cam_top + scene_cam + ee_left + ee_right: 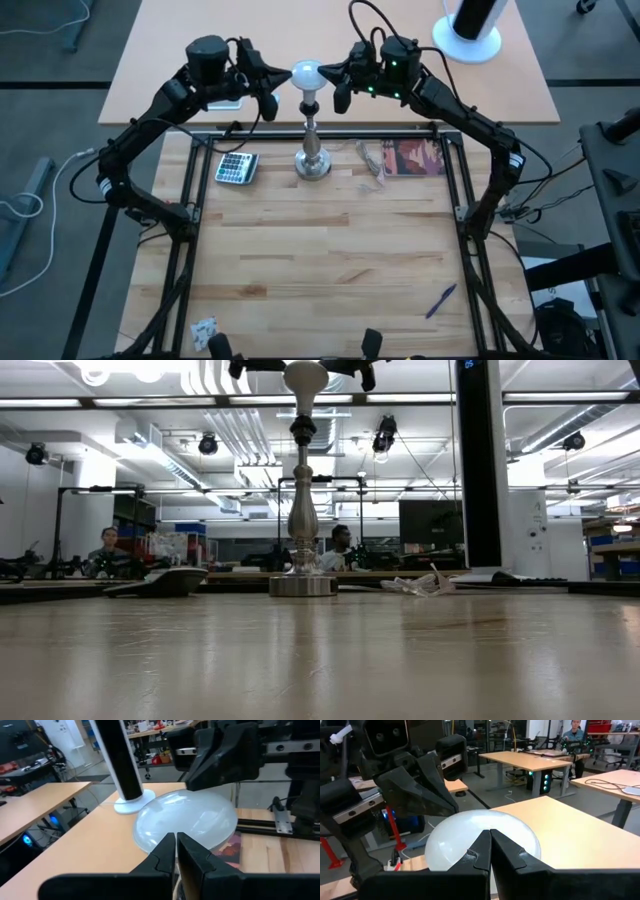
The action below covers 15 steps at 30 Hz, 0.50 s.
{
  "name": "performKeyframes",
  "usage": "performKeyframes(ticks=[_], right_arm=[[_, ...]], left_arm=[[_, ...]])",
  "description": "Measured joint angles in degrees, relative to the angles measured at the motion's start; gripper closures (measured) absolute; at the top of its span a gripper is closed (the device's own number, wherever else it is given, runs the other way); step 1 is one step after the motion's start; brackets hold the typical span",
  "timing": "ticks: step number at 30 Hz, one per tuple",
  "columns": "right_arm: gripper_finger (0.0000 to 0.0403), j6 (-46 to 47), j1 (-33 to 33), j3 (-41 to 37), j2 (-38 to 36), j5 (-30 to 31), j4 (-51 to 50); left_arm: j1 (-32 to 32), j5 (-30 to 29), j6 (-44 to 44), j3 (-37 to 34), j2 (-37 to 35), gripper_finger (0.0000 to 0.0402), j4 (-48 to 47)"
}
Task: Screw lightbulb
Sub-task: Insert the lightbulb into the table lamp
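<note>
Item: lightbulb (306, 74). White, frosted, seated base-down in the black socket at the top of the silver stand (313, 150). The stand is set upright at the far middle of the desk (330, 260); in the low view the bulb (305, 377) is seen at the very top, directly over the stem.

Item: left pincer (268, 98). Held just left of the bulb, at bulb height. Its fingers are seen pressed together in its own wrist view, nothing between them; the bulb (185, 822) lies just beyond the tips.

Item: right pincer (342, 92). Held just right of the bulb, mirroring the left. Fingers likewise closed and empty; the bulb (482, 842) lies just past the tips. Whether either tip is touching the glass cannot be told.

Other entries: calculator (236, 167) left of the stand base; book (418, 157) and a small crumpled wrapper (373, 160) to its right; pen (440, 300) at the near right.

Handling note (judged): the bulb appears to be in the socket already, so turning or final tightening is taken to be the step in hand. A pincer should be opened before the glass is taken. The bulb is best held lightly across its widest part and rotated about the stand's vertical axis. Side load is to be avoided, as the tall narrow stand is likely to tip. The stem may be steadied by the other pincer.
</note>
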Motion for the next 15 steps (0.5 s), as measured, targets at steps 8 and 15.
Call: performKeyframes(ticks=[8,15], right_arm=[[0.0403,0.1,0.1,0.4,0.0,-2.1,-0.2],[0.0403,0.0,0.1,0.4,0.0,-1.8,-0.1]], left_arm=[[0.7,-0.6,0.0,0.0,0.1,0.0391,0.0],[0.8,-0.7,0.0,0.1,0.2,0.0390,-0.3]])
